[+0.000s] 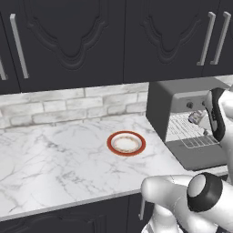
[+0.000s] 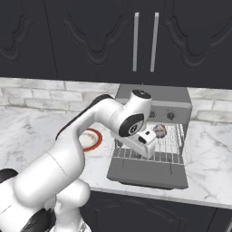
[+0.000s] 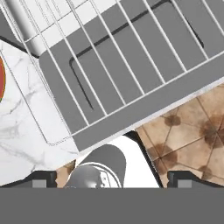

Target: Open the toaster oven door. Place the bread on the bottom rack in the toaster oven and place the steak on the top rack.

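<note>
Marble table (image 1: 54,154) w/ toaster oven (image 2: 154,131), door (image 2: 149,174) down flat. Jaws wide open, empty, over rack (image 3: 131,65); bread (image 2: 159,131) just behind.

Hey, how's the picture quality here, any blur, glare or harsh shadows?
Left base view: flat even light, plate casts only a faint shadow. Right base view: soft and grainy, no glare on the toaster oven. Hand view: crisp rack wires.

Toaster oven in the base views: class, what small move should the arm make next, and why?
Probably raise the open pincer and draw it back from the boxy matte grey toaster oven. It holds nothing and hangs over the pulled-out wire rack above the lowered flat grey oven door. The small round brownish-grey bread already sits on wire farther in.
</note>
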